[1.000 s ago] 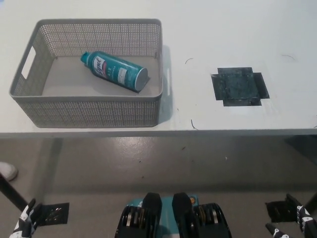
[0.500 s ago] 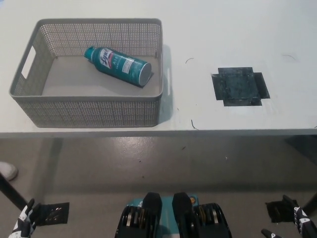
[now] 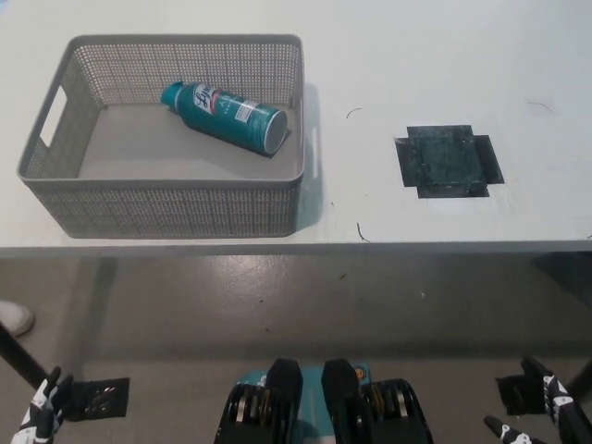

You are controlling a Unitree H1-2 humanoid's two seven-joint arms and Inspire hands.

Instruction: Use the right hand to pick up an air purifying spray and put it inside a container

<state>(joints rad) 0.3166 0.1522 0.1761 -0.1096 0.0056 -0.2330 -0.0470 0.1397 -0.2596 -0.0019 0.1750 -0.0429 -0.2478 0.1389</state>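
A glossy teal metal can lies in a matt grey perforated plastic basket on a smooth white counter.

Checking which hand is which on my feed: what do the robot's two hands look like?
Only the tips show at the bottom corners. The left hand is white with black segments between; the right hand is black with white patches. No cables or arms visible.

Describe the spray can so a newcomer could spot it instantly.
Start at the grey perforated basket on the left part of the white table. Inside it, toward the back right, lies the spray can on its side. It is the only teal thing there, with a white label and pale base.
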